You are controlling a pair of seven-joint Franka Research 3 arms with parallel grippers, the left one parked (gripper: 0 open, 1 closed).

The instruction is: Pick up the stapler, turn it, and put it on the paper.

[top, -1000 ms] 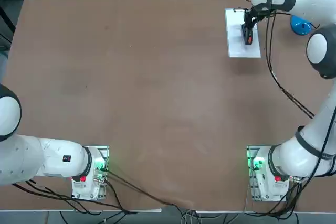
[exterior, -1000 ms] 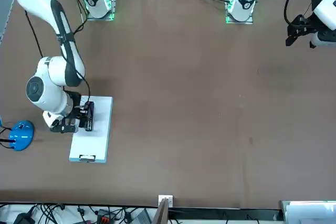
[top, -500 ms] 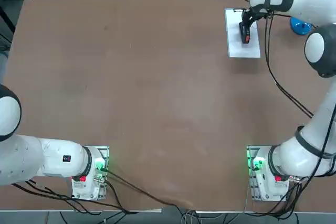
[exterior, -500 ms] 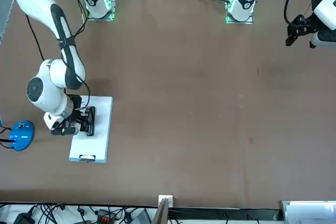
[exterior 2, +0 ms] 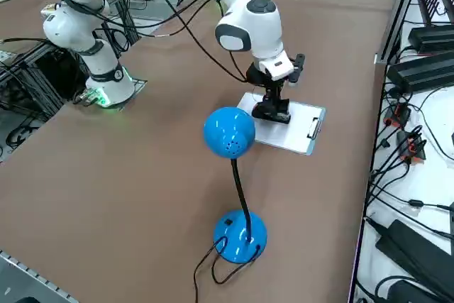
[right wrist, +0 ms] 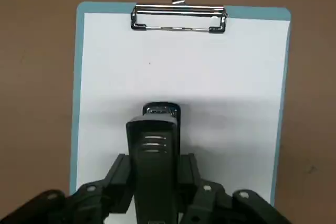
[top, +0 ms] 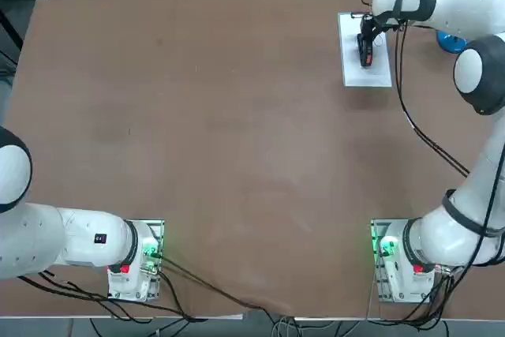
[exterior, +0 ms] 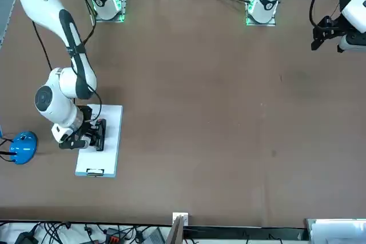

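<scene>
Black and small, the elongated stapler point(right wrist: 154, 153) sits pinched between your right gripper's point(right wrist: 155, 190) fingers. Directly beneath the gripper you have the white rectangular paper sheet point(right wrist: 226, 82), its metal clip point(right wrist: 178, 18) ahead of the fingertips.

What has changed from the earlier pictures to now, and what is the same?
The right gripper, shut on the stapler, has carried it a little further over the paper, toward the clip end and the table's middle. The grip did not change. The paper and the blue lamp stayed where they were.

right arm: reaching far forward | right gripper point(right wrist: 156, 182): pointing down | fingers: clamped shut
</scene>
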